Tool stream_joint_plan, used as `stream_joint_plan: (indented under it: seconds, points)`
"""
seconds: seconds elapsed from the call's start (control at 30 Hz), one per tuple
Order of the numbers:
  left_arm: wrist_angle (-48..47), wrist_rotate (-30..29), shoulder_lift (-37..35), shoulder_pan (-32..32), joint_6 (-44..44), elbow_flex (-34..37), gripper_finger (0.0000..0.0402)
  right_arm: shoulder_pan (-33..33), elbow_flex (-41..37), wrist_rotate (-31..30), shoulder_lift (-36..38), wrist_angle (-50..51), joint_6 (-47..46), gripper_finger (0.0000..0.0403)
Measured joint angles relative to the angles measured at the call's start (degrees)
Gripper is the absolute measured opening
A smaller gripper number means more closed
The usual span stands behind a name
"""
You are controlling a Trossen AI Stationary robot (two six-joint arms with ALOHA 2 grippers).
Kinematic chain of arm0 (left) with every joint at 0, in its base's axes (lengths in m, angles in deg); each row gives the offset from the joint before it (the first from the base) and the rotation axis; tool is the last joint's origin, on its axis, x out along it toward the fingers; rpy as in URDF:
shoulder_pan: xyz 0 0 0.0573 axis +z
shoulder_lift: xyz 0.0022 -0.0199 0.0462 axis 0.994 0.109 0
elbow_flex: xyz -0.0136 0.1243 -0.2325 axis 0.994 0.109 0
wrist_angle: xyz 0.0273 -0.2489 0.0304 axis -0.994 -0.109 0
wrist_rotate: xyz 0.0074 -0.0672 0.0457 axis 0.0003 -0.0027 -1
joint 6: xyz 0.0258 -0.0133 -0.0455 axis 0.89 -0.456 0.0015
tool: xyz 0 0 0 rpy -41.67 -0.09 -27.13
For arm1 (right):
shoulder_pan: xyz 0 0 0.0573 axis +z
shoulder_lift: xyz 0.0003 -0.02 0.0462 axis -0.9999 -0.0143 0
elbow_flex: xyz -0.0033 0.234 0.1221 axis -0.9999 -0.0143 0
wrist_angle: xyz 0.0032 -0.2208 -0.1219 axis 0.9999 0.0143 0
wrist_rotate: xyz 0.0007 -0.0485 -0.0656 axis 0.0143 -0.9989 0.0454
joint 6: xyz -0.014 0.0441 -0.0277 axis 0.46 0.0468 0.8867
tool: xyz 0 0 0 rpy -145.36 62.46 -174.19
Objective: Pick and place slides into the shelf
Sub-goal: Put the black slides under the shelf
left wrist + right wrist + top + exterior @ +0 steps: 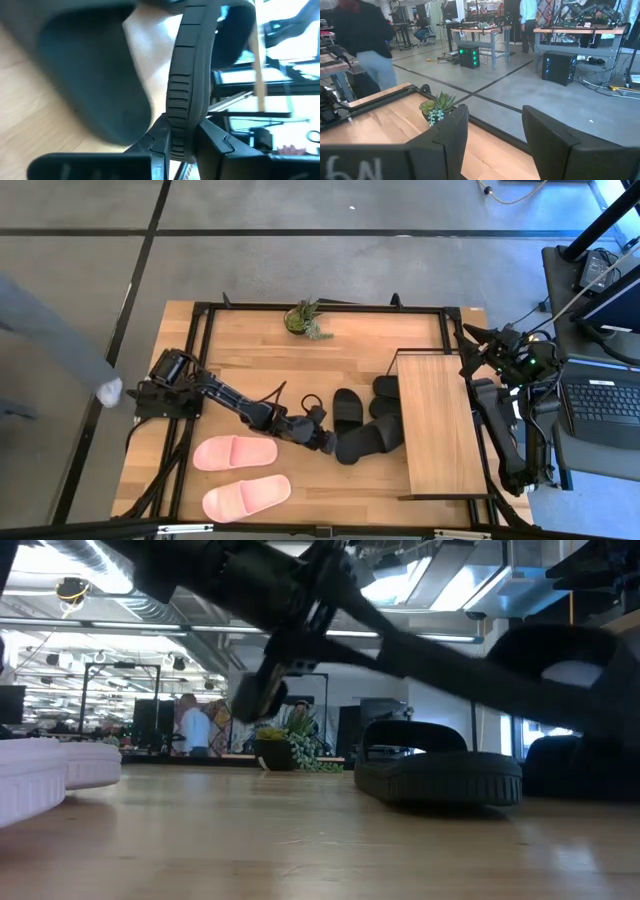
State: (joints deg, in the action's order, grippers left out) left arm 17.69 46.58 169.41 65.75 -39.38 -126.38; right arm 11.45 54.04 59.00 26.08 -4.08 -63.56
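Observation:
My left gripper (325, 440) reaches toward the table's right and is shut on a black slide (368, 443), which lies just left of the shelf (437, 425), a light wooden board on a thin dark frame. A second black slide (348, 408) rests sole-down on the table just beyond it. More black slides (385, 392) lie partly under the shelf's left edge. Two pink slides (235, 452) (247, 497) sit sole-down at the near left. My right gripper (495, 145) stays open, holding nothing, beyond the table's right edge. My left gripper pinches the black slide's sole (181, 125) at the end nearest it, one finger (157, 142) on each face, the ribbed rim showing edge-on between them. The fingers come nearly level from the table's left, along the slide. The low view shows the held slide (560, 680) raised above the table.
A small potted plant (305, 320) stands at the table's far edge. A person (50, 330) stands off the table's left side, near my left arm's base. Bare wood lies between the pink slides and the shelf. A laptop (600, 400) sits right of the table.

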Motion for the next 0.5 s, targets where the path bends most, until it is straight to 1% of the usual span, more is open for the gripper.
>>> stream_joint_plan:
  seconds: [0.13, 0.23, 0.37, 0.43, 0.5]
  points:
    - [3.15, 5.23, 0.0, 1.68, 0.57, -0.02, 0.0048, 0.0, 0.0, 0.0, 0.0, 0.0, 0.0, 0.0188]
    - [2.99, 11.16, 0.0, 3.28, 0.18, -0.01, 0.0048, -0.02, 0.0, 0.0, 0.0, 0.0, 0.0, 0.0188]
    - [2.39, 16.33, 0.0, 5.71, 0.84, -1.6, 0.0048, -0.02, 0.0, 0.0, 0.0, 0.0, 0.0, 0.0188]
    - [-0.85, 18.82, 0.0, 7.17, 2.73, -3.89, 0.0048, 0.0, 0.0, 0.0, 0.0, 0.0, 0.0, 0.0188]
    - [-7.73, 20.62, 0.02, 8.54, 5.22, -7.7, 0.0048, 0.0, 0.0, 0.0, 0.0, 0.0, 0.0, 0.0188]
